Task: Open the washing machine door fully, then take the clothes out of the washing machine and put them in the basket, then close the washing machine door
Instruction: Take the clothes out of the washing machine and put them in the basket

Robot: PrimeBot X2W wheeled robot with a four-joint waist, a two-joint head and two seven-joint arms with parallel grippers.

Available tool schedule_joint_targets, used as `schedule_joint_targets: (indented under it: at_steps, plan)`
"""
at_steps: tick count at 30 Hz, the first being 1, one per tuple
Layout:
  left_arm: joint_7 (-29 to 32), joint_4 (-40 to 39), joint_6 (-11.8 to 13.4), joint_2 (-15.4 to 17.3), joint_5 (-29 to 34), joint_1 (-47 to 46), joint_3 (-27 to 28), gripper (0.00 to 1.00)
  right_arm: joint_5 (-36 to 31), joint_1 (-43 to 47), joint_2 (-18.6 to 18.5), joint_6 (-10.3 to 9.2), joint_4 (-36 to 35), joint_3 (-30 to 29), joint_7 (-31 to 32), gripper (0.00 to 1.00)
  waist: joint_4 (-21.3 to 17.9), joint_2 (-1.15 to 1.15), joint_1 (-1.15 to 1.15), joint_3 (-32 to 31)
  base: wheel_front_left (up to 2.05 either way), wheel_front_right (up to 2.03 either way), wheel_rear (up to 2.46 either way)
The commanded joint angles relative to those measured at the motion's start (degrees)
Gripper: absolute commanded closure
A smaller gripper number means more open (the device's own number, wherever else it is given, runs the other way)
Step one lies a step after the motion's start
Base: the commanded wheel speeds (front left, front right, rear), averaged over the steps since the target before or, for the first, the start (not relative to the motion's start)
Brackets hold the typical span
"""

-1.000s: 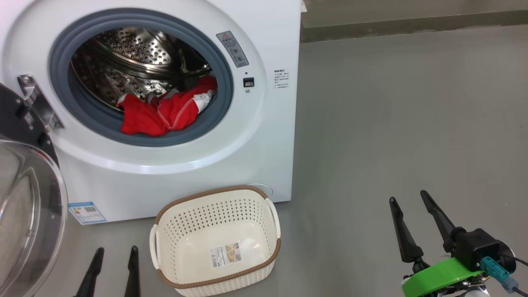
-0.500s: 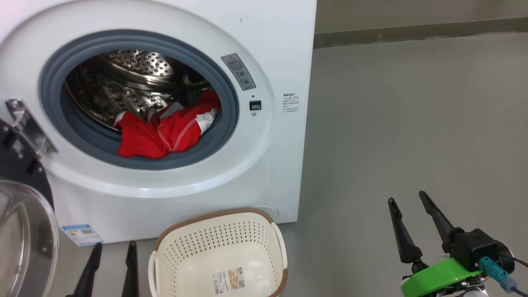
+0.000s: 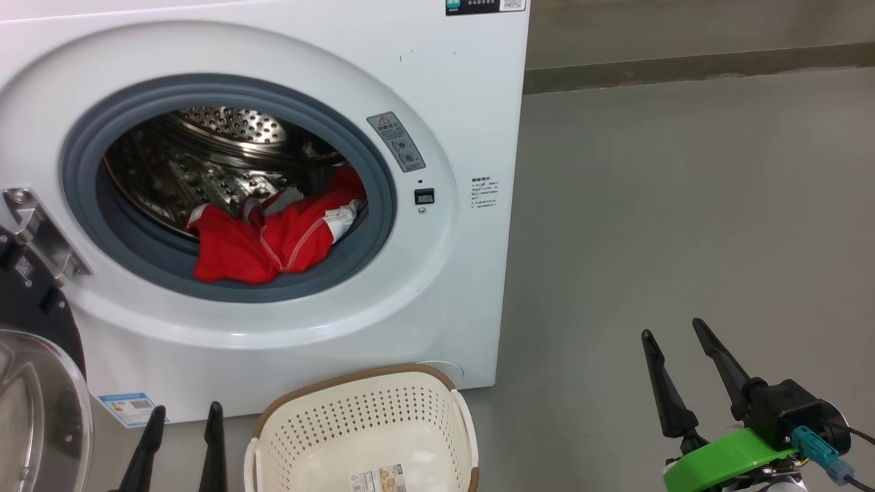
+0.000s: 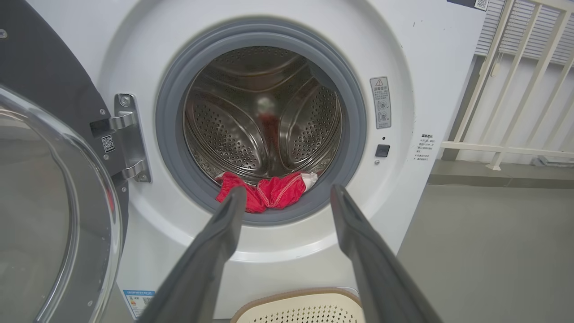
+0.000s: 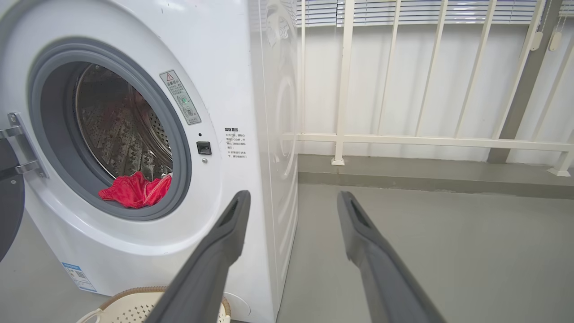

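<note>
The white washing machine [image 3: 451, 89] stands with its door [image 3: 34, 403] swung out to the left, the glass bowl facing me. Red clothes [image 3: 273, 236] with white trim lie at the front of the steel drum, draped onto the grey seal. The cream basket [image 3: 328, 417] sits on the floor just below the opening. My left gripper [image 3: 183, 413] is open at the lower left, beside the basket, empty. My right gripper [image 3: 673, 328] is open over the floor at the lower right, empty. From the left wrist, the clothes [image 4: 269, 193] show between its fingertips [image 4: 235, 197].
Grey floor [image 3: 683, 205] stretches to the right of the machine, ending at a low kerb [image 3: 683, 65]. A white railing [image 5: 403, 139] runs behind it. The door hinge [image 3: 34, 229] sticks out at the machine's left.
I have driven closer: machine and basket sit lower in the picture. Both grippers keep their places and stay open. The clothes have not moved.
</note>
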Motion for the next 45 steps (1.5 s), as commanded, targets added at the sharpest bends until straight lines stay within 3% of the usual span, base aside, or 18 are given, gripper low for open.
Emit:
schedule_joint_targets:
  at_steps: [1, 28, 35, 45]
  plan:
    - [-0.5, -0.9, -0.5, 0.2, 0.7, -2.0, 2.4, 0.0, -0.6, -1.6, -0.2, 0.02, -1.2, 1.3, -0.4, 0.0, 0.0, 0.0, 0.0, -0.1, 0.0, 0.0, 0.0]
    - [-0.5, 1.2, -1.6, -0.5, 2.5, -7.2, 3.8, 0.0, -0.8, -2.4, -0.2, 0.02, -1.8, 1.7, -0.4, 0.0, 1.9, 0.0, 0.0, 2.4, 0.0, 0.0, 0.0]
    - [-0.5, 2.5, -1.6, -0.8, 3.4, -13.4, 2.1, 0.0, -1.6, -5.2, -0.2, 0.02, -2.7, 1.2, -0.4, 0.0, 3.3, 0.0, 0.0, 7.1, 0.0, 0.0, 0.0]
    - [-0.5, 8.0, 0.7, -1.1, 2.6, -24.4, 1.7, 0.0, -2.7, -10.3, -0.2, 0.02, -4.7, 0.3, -0.4, 0.0, 4.8, 0.0, 0.0, 15.0, 0.0, 0.0, 0.0]
